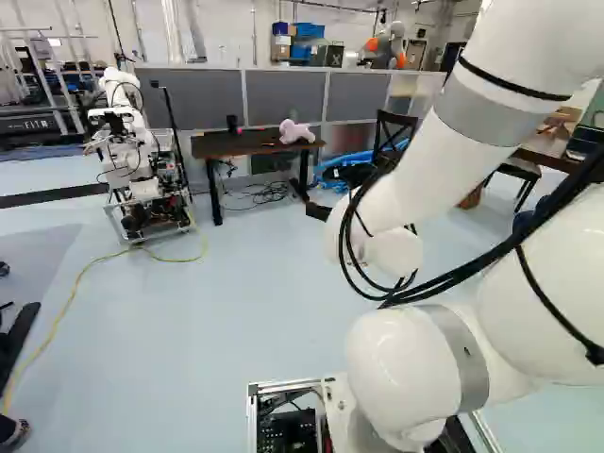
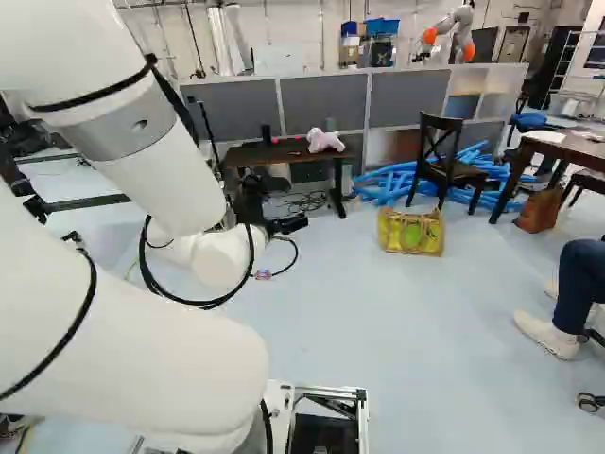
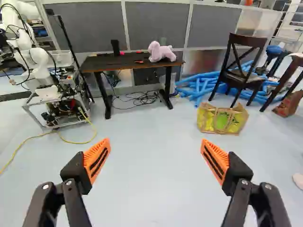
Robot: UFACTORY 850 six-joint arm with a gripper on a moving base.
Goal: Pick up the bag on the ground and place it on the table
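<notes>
Lying well ahead of the pincer (image 2: 284, 225), yellow bag (image 2: 410, 233)

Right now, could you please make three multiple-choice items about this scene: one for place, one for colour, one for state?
1. Where is the bag? A) On a table B) On the floor C) On a chair
2. What colour are the finger pads? A) Orange B) Green C) Blue
3. How are the fingers? A) Shut on the bag B) Shut, empty C) Open, empty

1 B: its base meets the floor.
2 A: both show orange.
3 C: they stand wide apart, nothing between.
</notes>
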